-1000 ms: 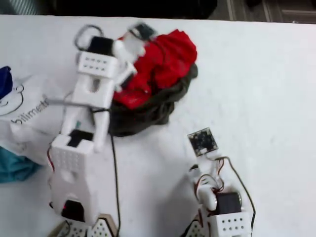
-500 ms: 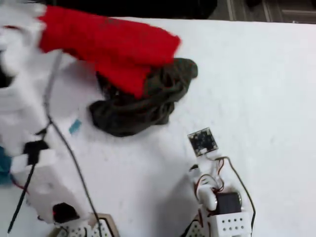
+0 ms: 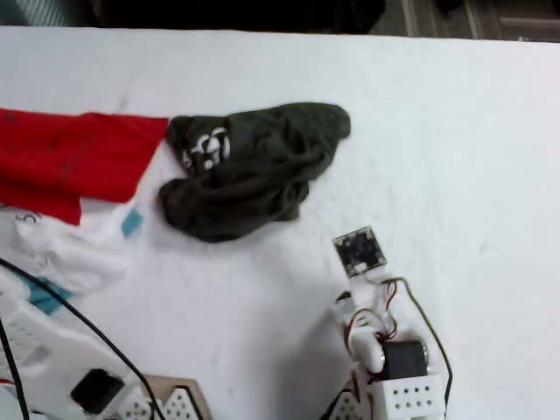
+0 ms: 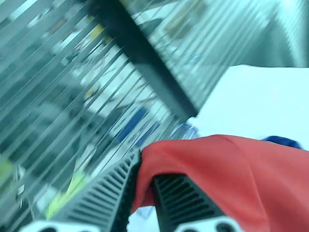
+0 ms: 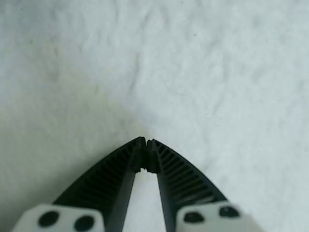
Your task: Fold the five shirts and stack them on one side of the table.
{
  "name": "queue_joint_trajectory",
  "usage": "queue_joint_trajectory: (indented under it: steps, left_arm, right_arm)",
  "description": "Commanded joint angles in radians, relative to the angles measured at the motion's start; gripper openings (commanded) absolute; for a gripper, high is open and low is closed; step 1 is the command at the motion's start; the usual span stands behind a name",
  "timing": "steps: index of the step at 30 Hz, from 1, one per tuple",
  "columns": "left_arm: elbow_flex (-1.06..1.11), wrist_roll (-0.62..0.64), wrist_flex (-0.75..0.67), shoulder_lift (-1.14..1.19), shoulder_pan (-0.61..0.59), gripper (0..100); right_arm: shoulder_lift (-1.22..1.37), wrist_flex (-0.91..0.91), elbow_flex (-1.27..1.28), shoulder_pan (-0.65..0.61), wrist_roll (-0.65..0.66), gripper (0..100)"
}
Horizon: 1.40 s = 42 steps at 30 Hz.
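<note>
- We've got the left claw clamped tight on an edge of the red shirt.
- The right claw is pinched closed on nothing, over the desk.

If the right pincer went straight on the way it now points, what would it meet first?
Probably the white table cover: the right pincer, shut and empty, points at plain cloth with nothing lying in its line. The distance to it is unclear.
</note>
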Motion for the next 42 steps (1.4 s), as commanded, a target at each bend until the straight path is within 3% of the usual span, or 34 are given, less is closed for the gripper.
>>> queue_joint_trajectory:
  steps: [1,8,10,15,22,33,37,42]
  left_arm:
    - [-0.040,0.100,-0.054,-0.012,-0.108,2]
    - [-0.031,0.175,-0.094,0.001,-0.257,2]
    - [-0.009,0.149,-0.043,0.002,-0.251,4]
    - [0.086,-0.101,0.141,-0.002,-0.166,20]
    - [0.084,-0.167,0.166,-0.058,-0.154,24]
    - [0.091,-0.161,0.167,-0.257,-0.116,24]
    - [0.209,-0.117,0.167,-0.318,-0.073,24]
    - [0.566,-0.241,0.169,-0.420,0.008,24]
  right_arm:
    - [0.001,0.005,0.006,-0.004,0.002,1.9]
    - [0.001,0.005,0.006,-0.004,0.002,1.9]
    - [0.001,0.005,0.006,-0.004,0.002,1.9]
    - [0.001,0.005,0.006,-0.004,0.002,1.9]
    - [0.001,0.005,0.006,-0.004,0.002,1.9]
    - [0.001,0.005,0.006,-0.004,0.002,1.9]
    - [0.001,0.005,0.006,-0.008,0.002,2.0]
    - [0.001,0.005,0.006,-0.010,0.000,2.0]
